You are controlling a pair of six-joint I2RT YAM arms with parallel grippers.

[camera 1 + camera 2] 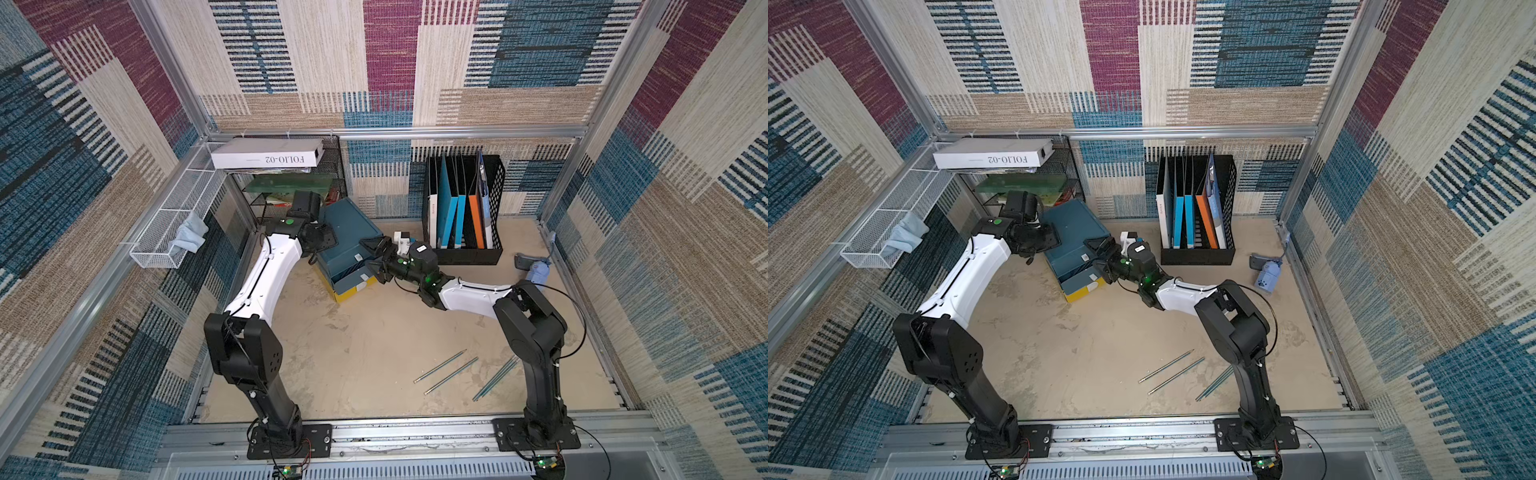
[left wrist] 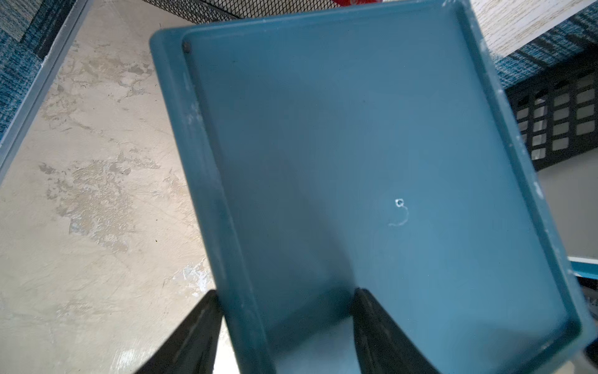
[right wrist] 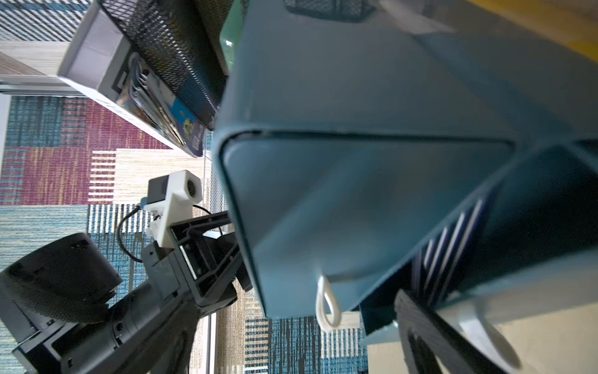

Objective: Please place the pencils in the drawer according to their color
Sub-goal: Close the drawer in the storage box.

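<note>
Mostly done, I'd judge: only four or so teal-blue pencils (image 1: pixel 451 376) lie on the table (image 1: pixel 353 374), near right, with no yellow or black ones out. Left fingers (image 2: pixel 200 327) are part open, straddling the left top rim of the drawer cabinet (image 1: pixel 351 232), clamping nothing. Right fingers (image 3: pixel 417 327) are spread wide and empty at its front. Pencils are well apart from both.

Both top views: bright, even light from overhead, soft short shadows under arms on counter (image 1: pixel 374 332). Wide lens bows wall frame toward edges. Pencils (image 1: pixel 446 368) thin, slightly soft. Left wrist view: pale sheen on counter, dark shadow band across cabinet (image 2: pixel 356 145) top, left gripper (image 2: pixel 284 291) black and blurred at frame edge. Right wrist view: dimmer, cabinet too close, smeared out of focus; white loop (image 3: pixel 326 304) fairly crisp.
</note>
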